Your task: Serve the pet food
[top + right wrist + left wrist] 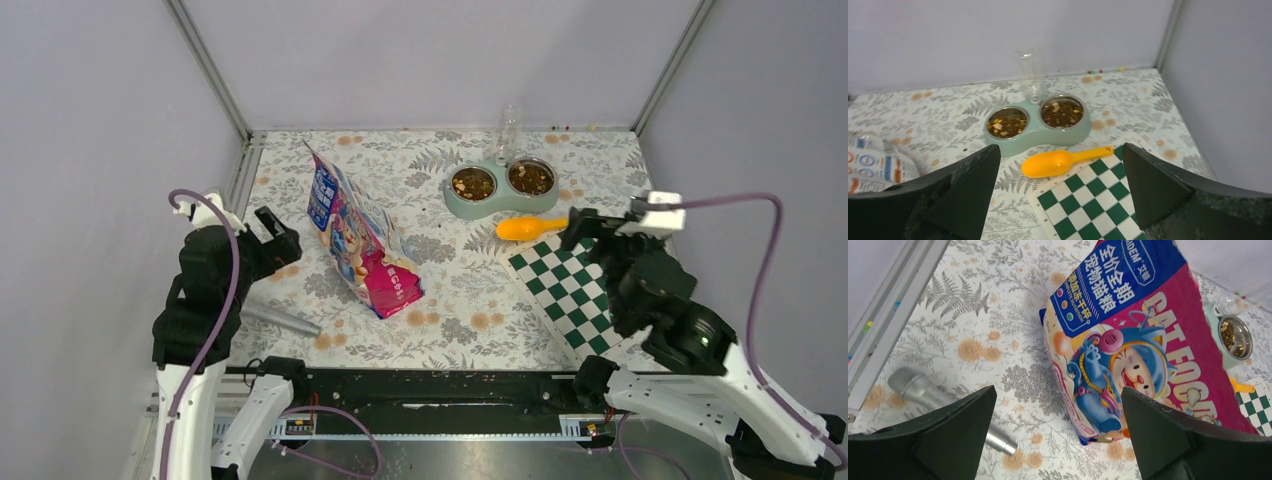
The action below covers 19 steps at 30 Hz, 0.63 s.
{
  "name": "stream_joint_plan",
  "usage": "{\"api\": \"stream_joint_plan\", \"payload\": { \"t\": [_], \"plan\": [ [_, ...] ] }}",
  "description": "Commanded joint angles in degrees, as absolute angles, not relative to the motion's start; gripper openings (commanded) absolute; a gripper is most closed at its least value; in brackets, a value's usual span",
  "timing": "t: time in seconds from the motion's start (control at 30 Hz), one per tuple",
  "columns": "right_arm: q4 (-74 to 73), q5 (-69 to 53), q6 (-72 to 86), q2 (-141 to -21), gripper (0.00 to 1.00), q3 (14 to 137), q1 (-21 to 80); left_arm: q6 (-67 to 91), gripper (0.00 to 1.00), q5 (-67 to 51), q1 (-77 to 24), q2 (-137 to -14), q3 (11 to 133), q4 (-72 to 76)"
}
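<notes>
Rig stock, as I see it from my station:

- Left arm (195,300), up from the black base rail (430,388): white lower links, black motor housings, white wrist block.
- Left cable (232,275): mauve.
- Left pincer (275,238): matte black, grainy fingers (933,440).
- Right arm (690,350), at the rail's opposite end: white links and black joints.
- Right cable (730,200): mauve.
- Right pincer (583,230): black, rough-textured fingers (1173,195).

left arm (200,290) bent, left fingers (943,440) spread, empty | right arm (660,300) bent, right fingers (1168,195) spread, empty
</notes>
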<state>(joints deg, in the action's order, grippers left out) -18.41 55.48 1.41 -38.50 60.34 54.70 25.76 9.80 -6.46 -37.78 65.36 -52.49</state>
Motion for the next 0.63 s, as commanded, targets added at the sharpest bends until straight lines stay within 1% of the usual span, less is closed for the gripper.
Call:
{"api": "stream_joint_plan", "payload": {
  "t": [0.0,0.07,0.17,0.27,0.4,0.6],
  "plan": [
    [-26.76,67.40,9.60,-30.81,1.00,58.81,54.62,28.21,0.99,11.21,-6.50,-33.96,67.20,-56.66],
    [-29.29,70.76,9.62,-26.95,0.99,59.27,54.55,28.02,0.99,11.37,-6.50,-32.04,67.00,-57.35],
    [-31.93,72.65,9.64,-22.95,0.99,61.59,54.56,24.77,0.99,8.75,-6.49,-29.94,67.01,-57.71],
    [-33.01,73.23,7.86,-20.16,0.99,63.59,54.58,23.89,0.99,10.47,-6.50,-28.64,67.13,-58.68],
    [-36.40,74.07,6.91,-19.01,1.00,66.58,54.58,23.96,0.99,11.68,-6.50,-26.92,67.32,-58.73],
    [-44.38,73.31,13.39,-18.19,1.00,68.58,54.58,23.87,0.99,11.98,-6.50,-25.41,68.28,-58.77]
  ]
}}
